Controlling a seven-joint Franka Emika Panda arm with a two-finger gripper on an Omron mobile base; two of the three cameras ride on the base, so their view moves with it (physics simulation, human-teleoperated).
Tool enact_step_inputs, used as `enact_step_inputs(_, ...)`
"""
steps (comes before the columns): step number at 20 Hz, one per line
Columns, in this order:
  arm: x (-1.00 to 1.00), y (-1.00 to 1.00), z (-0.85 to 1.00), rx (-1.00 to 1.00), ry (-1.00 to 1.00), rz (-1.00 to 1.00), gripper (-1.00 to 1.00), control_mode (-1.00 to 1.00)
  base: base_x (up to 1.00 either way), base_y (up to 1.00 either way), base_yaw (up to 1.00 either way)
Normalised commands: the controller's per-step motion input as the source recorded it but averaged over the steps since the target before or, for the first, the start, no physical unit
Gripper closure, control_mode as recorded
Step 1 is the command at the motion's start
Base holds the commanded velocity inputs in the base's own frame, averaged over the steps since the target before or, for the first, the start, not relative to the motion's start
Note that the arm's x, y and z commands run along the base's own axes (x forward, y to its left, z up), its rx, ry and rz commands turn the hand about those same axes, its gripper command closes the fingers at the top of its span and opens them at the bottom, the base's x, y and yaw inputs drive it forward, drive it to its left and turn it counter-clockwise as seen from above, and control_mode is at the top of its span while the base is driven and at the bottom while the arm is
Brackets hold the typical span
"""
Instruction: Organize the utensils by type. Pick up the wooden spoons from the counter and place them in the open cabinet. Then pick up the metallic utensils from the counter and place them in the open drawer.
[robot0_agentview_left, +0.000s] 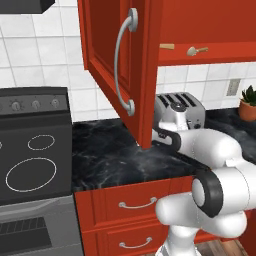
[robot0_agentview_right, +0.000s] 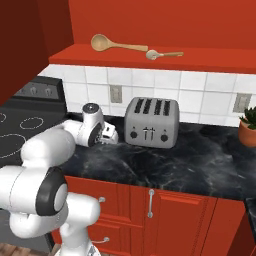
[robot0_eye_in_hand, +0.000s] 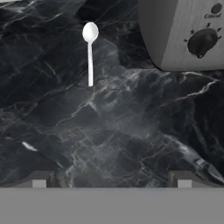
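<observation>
Two wooden spoons lie on the shelf of the open cabinet (robot0_agentview_right: 150, 62): a larger one (robot0_agentview_right: 117, 45) and a smaller one (robot0_agentview_right: 162, 54); the left base view shows them too (robot0_agentview_left: 196, 50). A slim silvery spoon (robot0_eye_in_hand: 90, 52), one of the metallic utensils, lies on the black marble counter (robot0_eye_in_hand: 131, 122), bowl toward the top of the hand view. My gripper (robot0_eye_in_hand: 111, 181) hovers low over the counter short of this spoon, open, with nothing between its fingertips (robot0_eye_in_hand: 38, 180). It sits just left of the toaster (robot0_agentview_right: 111, 134). The drawer is out of the hand view.
A silver toaster (robot0_agentview_right: 151, 121) stands right of the hand, its corner close by (robot0_eye_in_hand: 183, 30). The open cabinet door (robot0_agentview_left: 120, 60) with its grey bar handle hangs over the counter near the arm. A stove (robot0_agentview_left: 32, 150) is to the left, a potted plant (robot0_agentview_right: 247, 131) to the right.
</observation>
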Motion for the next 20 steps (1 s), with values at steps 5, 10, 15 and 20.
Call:
enact_step_inputs(5,0.29,0.17,-0.06,0.00,0.00,0.00,-1.00,-1.00,0.00,0.00,0.00)
enact_step_inputs(10,0.22,0.29,-0.16,0.00,0.00,0.00,-1.00,-1.00,0.00,0.00,0.00)
enact_step_inputs(15,0.28,0.26,-0.16,0.00,0.00,0.00,-1.00,-1.00,0.00,0.00,0.00)
enact_step_inputs(20,0.41,0.13,-0.13,0.00,0.00,-0.02,-1.00,-1.00,0.00,0.00,0.00)
